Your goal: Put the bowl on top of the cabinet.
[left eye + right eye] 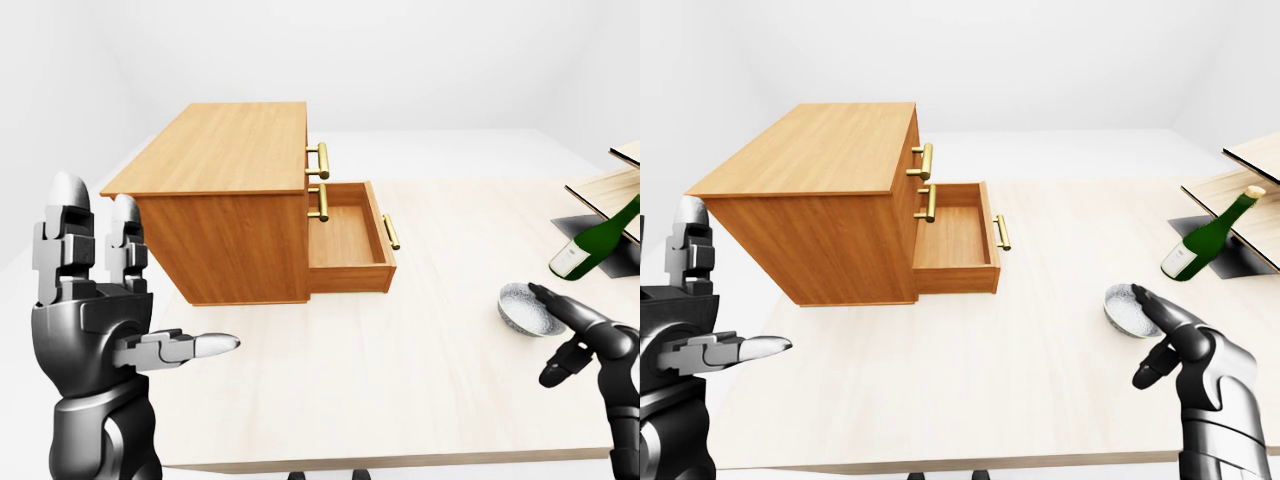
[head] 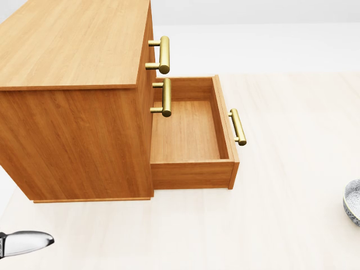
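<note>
A small grey-white bowl (image 1: 527,305) sits on the pale table at the right of the left-eye view; only its edge (image 2: 353,201) shows in the head view. My right hand (image 1: 570,335) hovers just below and right of the bowl, fingers spread open and not around it. The wooden cabinet (image 1: 222,190) stands at the left-centre, with a bare flat top (image 2: 67,39) and its bottom drawer (image 2: 188,132) pulled out and empty. My left hand (image 1: 150,300) is raised at the lower left, open, holding nothing.
A green bottle (image 1: 595,240) leans tilted against a wooden rack (image 1: 610,190) at the far right, close above the bowl. Brass handles (image 2: 163,54) stick out from the cabinet's drawers. The table's near edge (image 1: 400,458) runs along the bottom of the left-eye view.
</note>
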Robot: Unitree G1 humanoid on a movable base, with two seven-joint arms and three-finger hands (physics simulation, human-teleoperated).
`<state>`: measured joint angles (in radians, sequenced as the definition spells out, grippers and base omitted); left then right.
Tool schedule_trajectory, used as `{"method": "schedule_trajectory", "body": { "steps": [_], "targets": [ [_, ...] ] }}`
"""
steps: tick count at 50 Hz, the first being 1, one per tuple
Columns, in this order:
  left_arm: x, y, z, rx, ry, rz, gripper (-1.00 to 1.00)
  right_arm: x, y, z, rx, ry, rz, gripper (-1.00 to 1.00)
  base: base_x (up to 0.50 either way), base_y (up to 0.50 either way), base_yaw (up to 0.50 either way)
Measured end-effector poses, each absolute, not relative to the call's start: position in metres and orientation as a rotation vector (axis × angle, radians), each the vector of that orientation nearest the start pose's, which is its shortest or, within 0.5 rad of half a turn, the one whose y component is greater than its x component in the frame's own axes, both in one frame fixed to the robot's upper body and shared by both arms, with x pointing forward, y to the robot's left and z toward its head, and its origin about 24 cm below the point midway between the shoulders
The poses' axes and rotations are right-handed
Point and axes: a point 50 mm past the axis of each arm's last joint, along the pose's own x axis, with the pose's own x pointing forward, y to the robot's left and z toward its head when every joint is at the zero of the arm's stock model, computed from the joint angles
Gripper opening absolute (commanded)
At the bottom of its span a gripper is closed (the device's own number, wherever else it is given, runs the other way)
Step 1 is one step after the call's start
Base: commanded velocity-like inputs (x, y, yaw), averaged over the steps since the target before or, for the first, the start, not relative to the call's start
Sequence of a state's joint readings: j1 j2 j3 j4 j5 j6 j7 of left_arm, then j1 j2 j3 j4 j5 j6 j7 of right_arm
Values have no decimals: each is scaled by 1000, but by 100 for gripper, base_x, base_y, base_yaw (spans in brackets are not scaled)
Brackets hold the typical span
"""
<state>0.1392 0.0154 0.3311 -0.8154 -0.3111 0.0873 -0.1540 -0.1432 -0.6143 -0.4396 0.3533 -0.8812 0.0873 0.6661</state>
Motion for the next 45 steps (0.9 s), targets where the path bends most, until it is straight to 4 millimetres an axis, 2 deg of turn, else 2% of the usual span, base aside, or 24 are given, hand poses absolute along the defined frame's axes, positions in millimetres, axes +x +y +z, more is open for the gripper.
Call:
{"method": "schedule_trajectory", "body": {
  "steps": [45],
  "targets": [
    [175,208,187,-73,-633,66,100,243,-373,57,-1093,803,47,100,0,0,0]
  ]
}}
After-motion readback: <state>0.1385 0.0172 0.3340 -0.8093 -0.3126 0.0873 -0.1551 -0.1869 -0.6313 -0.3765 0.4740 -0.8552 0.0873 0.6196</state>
